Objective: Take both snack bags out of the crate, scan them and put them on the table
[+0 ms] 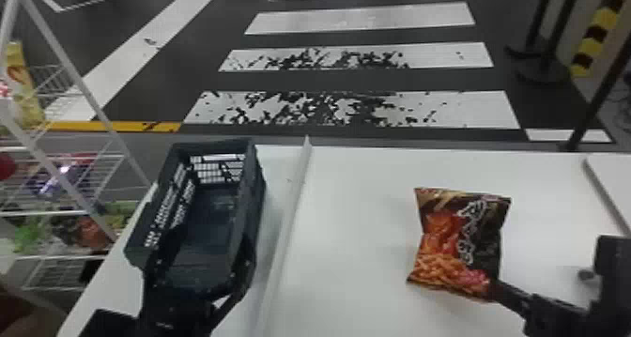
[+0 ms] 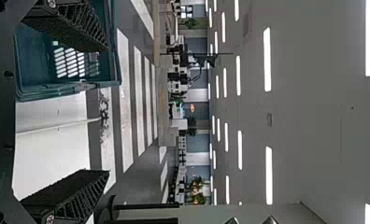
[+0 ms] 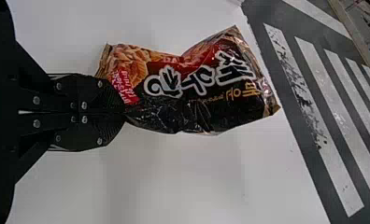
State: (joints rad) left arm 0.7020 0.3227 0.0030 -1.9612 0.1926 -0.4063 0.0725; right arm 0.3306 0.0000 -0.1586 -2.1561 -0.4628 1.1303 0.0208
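Left gripper (image 1: 200,261) wide, partly hiding crate (image 1: 257,186), right gripper (image 1: 494,289) clamping snack bag (image 1: 457,242), corner hidden

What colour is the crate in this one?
The crate is dark blue-green, which shows best in the left wrist view.

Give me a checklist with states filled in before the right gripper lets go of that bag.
1. Right gripper has the bag: ok, shut on one corner.
2. Bag right of the divider: ok.
3. Bag resting on the table: cannot tell, it may be just above.
4. Bag scanned: cannot tell.
5. Left gripper free: ok, open with nothing between its fingers.
6. Crate emptied: cannot tell, left arm hides part of it.
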